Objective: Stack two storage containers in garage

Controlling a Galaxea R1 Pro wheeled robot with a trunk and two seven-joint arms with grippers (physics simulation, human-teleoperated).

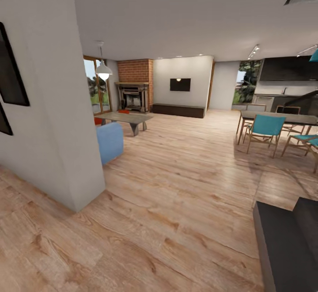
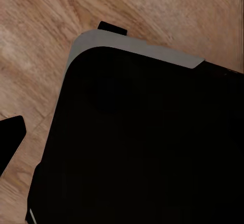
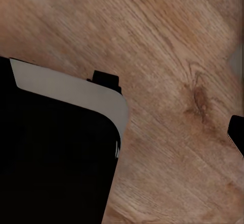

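Grippers' openness cannot be told from the wrist views, where the robot's black base (image 2: 147, 142) hangs over wood planks. Far across the living room floor (image 1: 176, 186), the coffee table (image 1: 126, 118) stands bare, past a white wall corner (image 1: 57, 106) and blue sofa (image 1: 109, 141); dining chairs (image 1: 265, 129) stand right.

No readable text, labels, brands, numbers or signs in any view. Wall TV (image 1: 180, 84) screen dark, blank. Dark framed pictures (image 1: 11, 73) on near wall: no lettering legible. Kitchen cabinets (image 1: 287, 69) plain, unmarked. Wrist views: wood plank floor (image 3: 168, 46) and black robot base (image 2: 147, 142), no markings.
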